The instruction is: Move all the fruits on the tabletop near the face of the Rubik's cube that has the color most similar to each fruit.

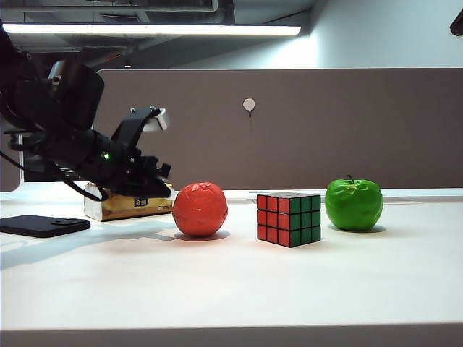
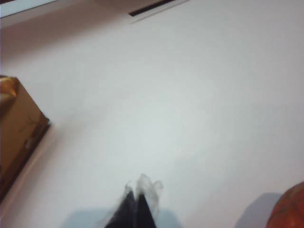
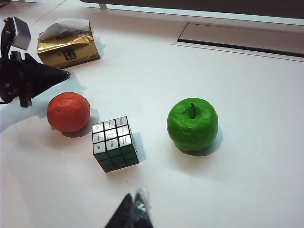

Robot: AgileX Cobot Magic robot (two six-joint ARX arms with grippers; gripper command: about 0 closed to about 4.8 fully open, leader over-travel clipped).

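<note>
A: Exterior view, left side?
B: Left gripper, fingers together, empty, above the tabletop just left of the red-orange fruit.
A: Rightward?
B: Rubik's cube, then green apple. Right gripper is out of this view, fingers together, empty.

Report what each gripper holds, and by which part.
Nothing held. Left gripper is shut, empty above the tabletop; right gripper is shut, empty, high up and away from the Rubik's cube.

White tabletop under red-orange fruit, Rubik's cube, green apple
</note>
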